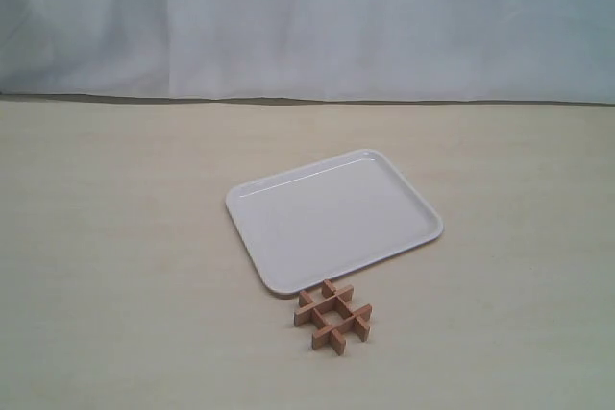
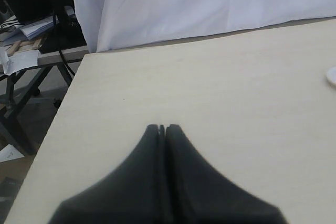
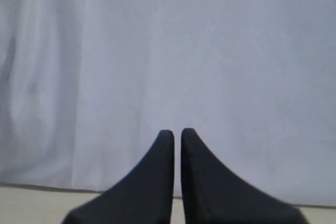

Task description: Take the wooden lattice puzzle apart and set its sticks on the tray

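Observation:
The white tray [image 1: 336, 213] lies flat in the middle of the pale wooden table, holding nothing. Just in front of its near edge sits the wooden lattice puzzle [image 1: 332, 316], its reddish-brown sticks still locked in a hash-shaped grid. Neither gripper appears in the exterior view. In the left wrist view my left gripper [image 2: 164, 127] is shut on nothing above bare table, and a white sliver [image 2: 332, 75] at the picture's edge may be the tray's corner. My right gripper [image 3: 177, 131] points at the curtain, its fingers all but touching, with nothing between them.
A white curtain [image 1: 307, 16] hangs behind the table's far edge. In the left wrist view the table's side edge [image 2: 58, 124] drops off beside a cluttered desk [image 2: 31, 30] with papers and cables.

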Tool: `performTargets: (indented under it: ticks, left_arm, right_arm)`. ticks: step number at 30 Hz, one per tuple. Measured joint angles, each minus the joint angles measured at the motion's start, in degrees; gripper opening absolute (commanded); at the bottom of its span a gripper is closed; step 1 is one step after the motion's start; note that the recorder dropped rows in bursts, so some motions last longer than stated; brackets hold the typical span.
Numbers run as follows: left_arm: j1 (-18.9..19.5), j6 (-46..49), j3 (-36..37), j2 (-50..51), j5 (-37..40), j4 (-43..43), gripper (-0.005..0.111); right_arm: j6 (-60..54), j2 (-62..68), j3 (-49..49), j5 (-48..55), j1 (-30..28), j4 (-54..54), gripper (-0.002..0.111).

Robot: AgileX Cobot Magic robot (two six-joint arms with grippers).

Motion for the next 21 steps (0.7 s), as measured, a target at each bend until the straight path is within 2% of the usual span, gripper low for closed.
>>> performTargets:
  ticks: [5,8,11,14,18,21]
  left_arm:
    - [0.00,0.00,0.00,0.00,0.00,0.00,0.000]
    - [0.00,0.00,0.00,0.00,0.00,0.00,0.000]
    - [0.00,0.00,0.00,0.00,0.00,0.00,0.000]
    - [0.00,0.00,0.00,0.00,0.00,0.00,0.000]
    - [0.00,0.00,0.00,0.00,0.00,0.00,0.000]
    - [0.00,0.00,0.00,0.00,0.00,0.00,0.000]
  right_arm:
    - [2.63,0.00,0.00,-1.88,0.00,2.07,0.005]
    - [9.58,0.00,0.00,-1.24,0.00,9.40,0.005]
    - [12.86,0.00,0.00,-0.03,0.00,12.30,0.005]
    - [17.35,0.29,0.00,-6.83,0.00,12.64,0.005]
    - [18.19,8.00,-3.94,-10.39,0.00,12.85,0.005]
    - [17.61,20.79,-11.71,-10.80,0.00,11.63,0.005]
